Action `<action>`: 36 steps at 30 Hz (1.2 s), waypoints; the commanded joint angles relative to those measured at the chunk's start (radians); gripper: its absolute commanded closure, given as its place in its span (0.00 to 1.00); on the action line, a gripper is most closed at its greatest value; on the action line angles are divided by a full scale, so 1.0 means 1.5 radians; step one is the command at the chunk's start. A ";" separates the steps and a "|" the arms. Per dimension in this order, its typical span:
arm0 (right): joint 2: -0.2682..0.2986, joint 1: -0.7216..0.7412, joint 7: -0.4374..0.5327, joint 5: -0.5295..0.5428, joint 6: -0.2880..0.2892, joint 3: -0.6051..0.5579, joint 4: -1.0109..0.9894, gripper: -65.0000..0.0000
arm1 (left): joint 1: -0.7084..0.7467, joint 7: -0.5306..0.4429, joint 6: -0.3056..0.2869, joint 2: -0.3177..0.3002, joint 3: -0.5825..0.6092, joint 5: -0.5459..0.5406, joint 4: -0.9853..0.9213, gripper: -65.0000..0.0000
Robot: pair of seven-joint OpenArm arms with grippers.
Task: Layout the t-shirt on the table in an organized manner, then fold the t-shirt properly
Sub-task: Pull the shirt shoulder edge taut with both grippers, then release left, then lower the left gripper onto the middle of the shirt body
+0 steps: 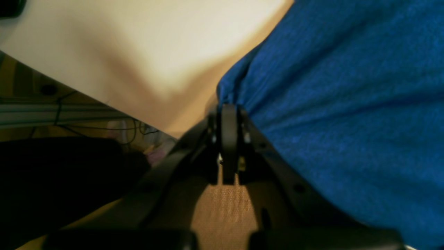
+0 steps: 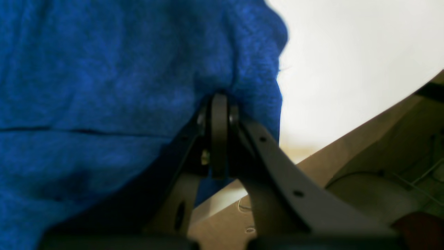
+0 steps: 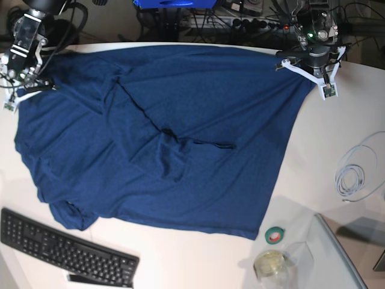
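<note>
The dark blue t-shirt [image 3: 168, 132] lies spread over most of the white table [image 3: 337, 138], with creases and a raised fold near its middle. At the table's far right, my left gripper [image 3: 311, 73] holds one corner of the shirt. In the left wrist view this gripper [image 1: 229, 107] is shut on the edge of the t-shirt [image 1: 347, 104], above the table [image 1: 138, 41]. My right gripper [image 3: 27, 84] is at the far left corner. The right wrist view shows it [image 2: 219, 99] shut on a bunch of the t-shirt [image 2: 104, 86], near the table [image 2: 347, 52] edge.
A black keyboard [image 3: 66, 247] lies at the front left, just below the shirt's sleeve. A green tape roll [image 3: 275, 235] and a glass jar [image 3: 271, 264] stand at the front right. A coiled white cable [image 3: 358, 171] lies at the right. Cables and gear crowd the back edge.
</note>
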 commanded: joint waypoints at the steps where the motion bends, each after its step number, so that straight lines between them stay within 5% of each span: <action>1: 0.006 0.006 0.004 -0.002 -0.002 0.012 0.005 0.99 | 0.005 -0.011 0.003 -0.003 -0.004 0.006 0.012 0.94; 9: 0.006 0.003 0.002 -0.002 -0.002 0.016 0.011 0.99 | 0.008 -0.011 0.003 -0.003 -0.009 0.006 0.012 0.61; 17: -0.010 -0.031 0.007 0.019 0.001 0.020 0.131 0.97 | 0.020 -0.011 0.003 0.017 -0.074 0.000 0.081 0.55; 21: -0.010 -0.082 0.007 0.147 0.001 0.020 0.220 0.69 | 0.016 -0.011 -0.003 0.031 -0.128 -0.002 0.084 0.54; 24: 0.019 -0.116 0.007 0.250 0.001 0.020 0.225 0.48 | 0.016 -0.011 -0.041 0.030 -0.156 -0.059 0.063 0.39; 27: 0.041 -0.141 0.026 0.336 0.006 0.020 0.196 0.46 | 0.018 -0.011 -0.103 0.017 -0.187 -0.150 0.022 0.22; 32: 0.061 -0.190 0.106 0.446 0.167 0.035 0.155 0.46 | 0.016 -0.014 -0.221 -0.009 -0.230 -0.288 -0.066 0.14; 36: 0.067 -0.192 0.106 0.450 0.281 0.040 0.150 0.47 | 0.016 -0.015 -0.237 -0.014 -0.242 -0.324 -0.078 0.14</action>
